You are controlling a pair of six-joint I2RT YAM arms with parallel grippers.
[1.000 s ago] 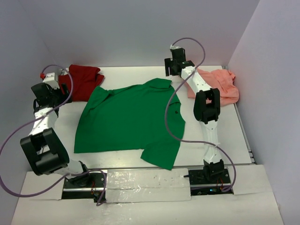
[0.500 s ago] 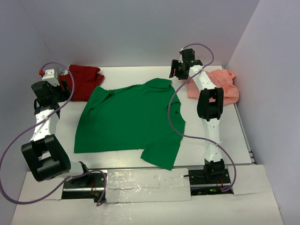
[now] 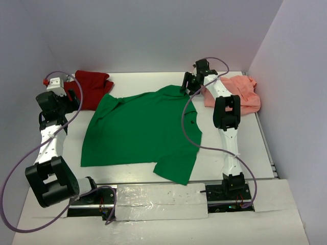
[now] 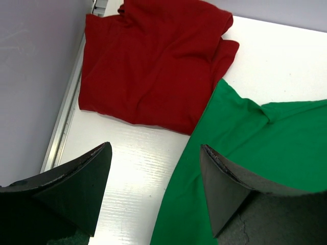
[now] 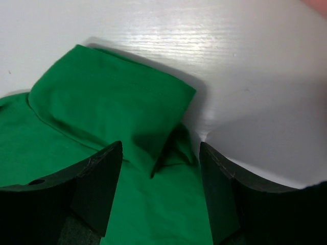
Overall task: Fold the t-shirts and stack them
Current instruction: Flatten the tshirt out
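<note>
Overhead first: green t-shirt [image 3: 138, 130] spread flat mid-table [image 3: 245, 148], collar toward the right arm. Dark red t-shirt [image 3: 92, 88] bunched in the far left corner, salmon pink t-shirt [image 3: 240, 94] crumpled in the far right corner. Left gripper [image 3: 66, 99] hangs near the red one; right gripper [image 3: 189, 84] sits over the green shirt's far sleeve. Jaw state hard to read from here. Left wrist view settles it: left gripper [image 4: 155, 148] stands open, nothing between the fingers. Bare table [image 4: 127, 153] lies below, the red shirt [image 4: 153, 66] ahead and the green shirt's edge [image 4: 255, 143] under the right-hand finger. Right wrist view: right gripper [image 5: 161, 145] open too, fingers straddling the green sleeve [image 5: 102, 97], whose folded cuff lies just beyond the tips, with white table [image 5: 230, 61] past it. No contact can be made out.
</note>
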